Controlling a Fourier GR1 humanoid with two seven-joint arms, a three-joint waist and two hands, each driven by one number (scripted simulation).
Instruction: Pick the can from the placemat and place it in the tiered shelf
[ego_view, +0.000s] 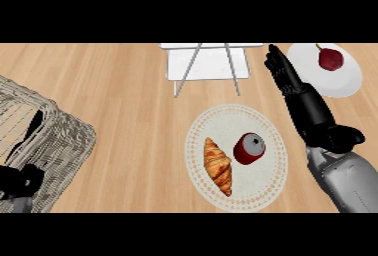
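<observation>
My right hand (289, 82) is stretched out flat over the wooden counter (111, 100), fingers straight and together, holding nothing. It points toward the far side, its fingertips between the tiered shelf (209, 62) and the white plate (347, 82), with my grey forearm running back to the lower right corner. The red can (249, 148) stands upright on the round pale placemat (244, 116), its grey top facing up, well short of my hand and to its left. Just beside the can, on its left, a croissant (218, 165) lies lengthwise on the same placemat. The shelf stands at the far edge, white with thin metal legs. A dark red fruit (330, 58) sits on the white plate. My left hand (21, 181) shows at the lower left edge beside a wicker basket (63, 145); I cannot tell how its fingers stand
</observation>
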